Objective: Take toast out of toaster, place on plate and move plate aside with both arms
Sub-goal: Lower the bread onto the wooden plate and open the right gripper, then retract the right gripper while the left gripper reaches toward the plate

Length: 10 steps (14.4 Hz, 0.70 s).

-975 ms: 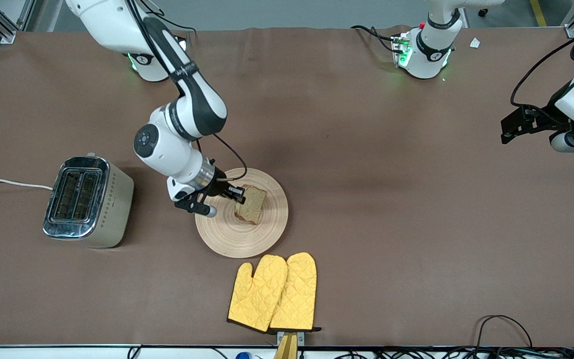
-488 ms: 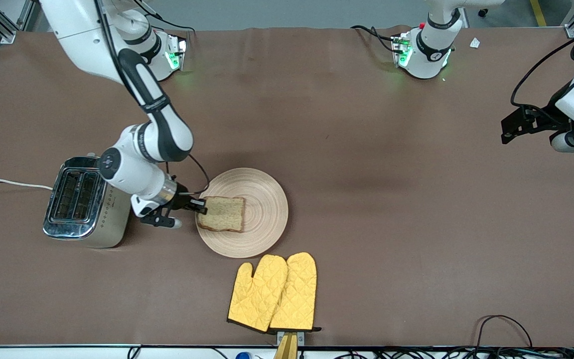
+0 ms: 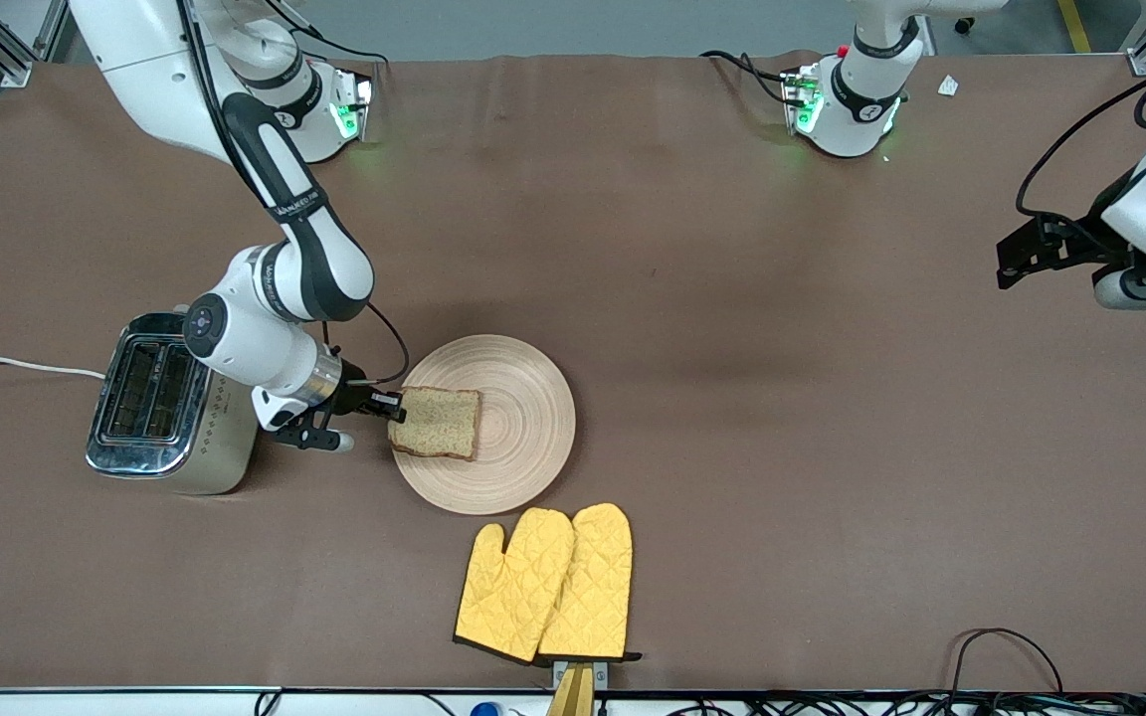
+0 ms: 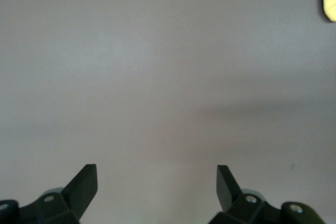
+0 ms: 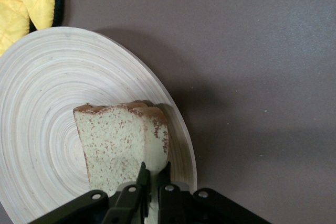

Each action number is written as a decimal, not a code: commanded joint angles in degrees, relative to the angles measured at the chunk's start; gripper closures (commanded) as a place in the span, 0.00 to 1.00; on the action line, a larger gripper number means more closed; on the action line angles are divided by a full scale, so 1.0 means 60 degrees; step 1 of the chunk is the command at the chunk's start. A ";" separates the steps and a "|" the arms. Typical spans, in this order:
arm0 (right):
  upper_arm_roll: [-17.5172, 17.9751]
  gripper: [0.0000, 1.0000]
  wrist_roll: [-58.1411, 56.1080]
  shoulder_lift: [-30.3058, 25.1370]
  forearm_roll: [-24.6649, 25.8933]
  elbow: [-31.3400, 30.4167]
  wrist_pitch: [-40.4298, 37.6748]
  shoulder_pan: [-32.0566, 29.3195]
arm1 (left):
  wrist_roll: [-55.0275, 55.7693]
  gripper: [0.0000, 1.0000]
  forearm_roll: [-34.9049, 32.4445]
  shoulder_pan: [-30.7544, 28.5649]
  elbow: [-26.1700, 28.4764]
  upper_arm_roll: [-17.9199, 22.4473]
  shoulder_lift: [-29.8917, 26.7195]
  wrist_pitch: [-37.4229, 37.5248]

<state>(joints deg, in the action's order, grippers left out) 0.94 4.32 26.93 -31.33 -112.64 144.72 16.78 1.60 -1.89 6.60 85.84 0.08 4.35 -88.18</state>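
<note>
Toast (image 3: pixel 437 423) drawn slightly toward the toaster (image 3: pixel 172 400) since before, my right end effector (image 3: pixel 386 403) pinching it over the plate (image 3: pixel 523 467), my left end effector (image 3: pixel 1016 261) waiting, spread wide above bare worktop (image 3: pixel 782 398).

the toast's (image 5: pixel 123 148) gripped edge hides between the right hand's (image 5: pixel 152 179) fingers; mitts (image 5: pixel 23 1) cut off.

right gripper (image 3: pixel 389 403) pinches toast (image 3: pixel 437 423) over plate (image 3: pixel 523 438) rim at its 9 o'clock. left gripper (image 3: pixel 1016 254) waits over desk (image 3: pixel 782 398), left arm's end.
</note>
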 commanded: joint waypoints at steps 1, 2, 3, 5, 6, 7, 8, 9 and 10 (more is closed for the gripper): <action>0.0049 0.00 0.0274 -0.0342 -0.0228 -0.0343 -0.0009 0.0002 | -0.0077 0.00 0.0676 -0.0031 -0.0040 -0.0057 0.0724 0.0195; 0.0049 0.00 0.0435 -0.0386 -0.0228 -0.0329 -0.0038 0.0016 | -0.0062 0.00 0.1188 -0.0031 -0.0010 -0.0042 0.1001 0.0195; 0.0034 0.00 0.0480 -0.0561 -0.0214 -0.0328 -0.0212 0.0002 | -0.0062 0.00 0.1658 -0.0031 -0.0010 -0.0042 0.1323 0.0166; -0.0170 0.00 0.0422 -0.0898 -0.0053 -0.0241 -0.0943 -0.0028 | 0.0040 0.00 0.2697 -0.0016 -0.0010 -0.0042 0.1939 -0.0024; -0.0432 0.00 0.0393 -0.1073 0.0267 -0.0212 -0.1208 -0.0013 | 0.0026 0.00 0.3282 -0.0031 -0.0010 -0.0042 0.2261 -0.0097; -0.0667 0.00 0.0364 -0.1278 0.0806 -0.0197 -0.1558 -0.0042 | -0.0003 0.00 0.4071 -0.0031 -0.0010 -0.0042 0.2685 -0.0214; -0.0901 0.00 0.0349 -0.1498 0.1247 -0.0110 -0.1939 -0.0071 | -0.0018 0.00 0.4732 -0.0002 -0.0010 -0.0042 0.3095 -0.0447; -0.1107 0.00 0.0349 -0.1688 0.1759 0.0109 -0.2479 -0.0086 | -0.0032 0.01 0.5319 0.0085 -0.0010 -0.0056 0.3520 -0.0725; -0.1355 0.00 0.0363 -0.1980 0.2576 0.0401 -0.3210 -0.0101 | -0.0018 0.01 0.5890 0.0173 0.0005 -0.0071 0.3843 -0.1018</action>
<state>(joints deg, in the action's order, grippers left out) -5.17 6.15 19.24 -21.96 -111.32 131.55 16.57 1.52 27.93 6.90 87.03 -0.18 23.29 -92.06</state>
